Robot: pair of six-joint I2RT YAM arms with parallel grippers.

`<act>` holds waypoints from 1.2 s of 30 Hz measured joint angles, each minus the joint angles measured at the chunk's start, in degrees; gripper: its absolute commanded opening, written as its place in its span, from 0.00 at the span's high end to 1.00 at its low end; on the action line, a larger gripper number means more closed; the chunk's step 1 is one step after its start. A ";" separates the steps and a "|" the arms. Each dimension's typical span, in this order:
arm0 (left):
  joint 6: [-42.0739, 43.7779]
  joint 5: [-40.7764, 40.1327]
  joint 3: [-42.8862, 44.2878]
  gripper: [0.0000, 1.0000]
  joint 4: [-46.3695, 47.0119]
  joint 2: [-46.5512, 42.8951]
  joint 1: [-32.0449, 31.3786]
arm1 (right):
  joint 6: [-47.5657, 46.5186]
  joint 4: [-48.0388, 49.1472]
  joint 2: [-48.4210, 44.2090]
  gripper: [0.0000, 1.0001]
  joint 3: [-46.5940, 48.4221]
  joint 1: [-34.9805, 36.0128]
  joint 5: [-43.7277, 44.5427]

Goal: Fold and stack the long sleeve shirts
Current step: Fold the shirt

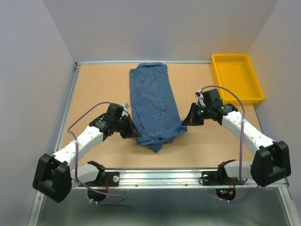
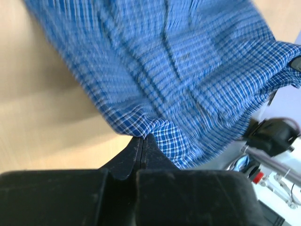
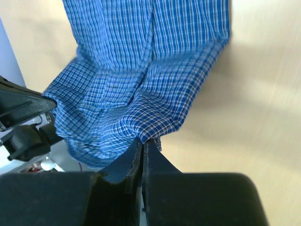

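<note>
Presently the shirt (image 1: 153,101) lies on the table (image 1: 94,94) as a narrow strip running twelve to six o'clock. Left gripper (image 2: 142,141) and right gripper (image 3: 143,143) pinch its near corners, at seven and four o'clock. Cloth judged light and limp; corner holds suit it.

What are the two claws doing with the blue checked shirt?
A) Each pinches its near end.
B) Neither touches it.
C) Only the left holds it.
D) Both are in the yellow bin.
A: the left gripper and the right gripper are each shut on a fold of the shirt.
</note>
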 measured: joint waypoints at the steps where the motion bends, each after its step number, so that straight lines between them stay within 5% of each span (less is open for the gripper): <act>1: 0.55 0.11 1.01 1.00 0.15 1.09 0.70 | -0.37 0.28 2.12 1.00 2.64 0.00 0.17; 14: 7.91 1.51 22.21 1.00 3.63 19.74 16.55 | -4.04 0.07 28.61 0.99 31.69 0.00 0.92; 27: 11.26 1.55 37.55 1.00 7.13 41.72 20.37 | -5.07 0.00 48.61 0.99 52.65 -0.07 2.54; 36: 12.85 1.40 43.58 0.99 8.94 50.01 21.03 | -5.07 0.07 56.06 0.93 55.19 -0.87 4.28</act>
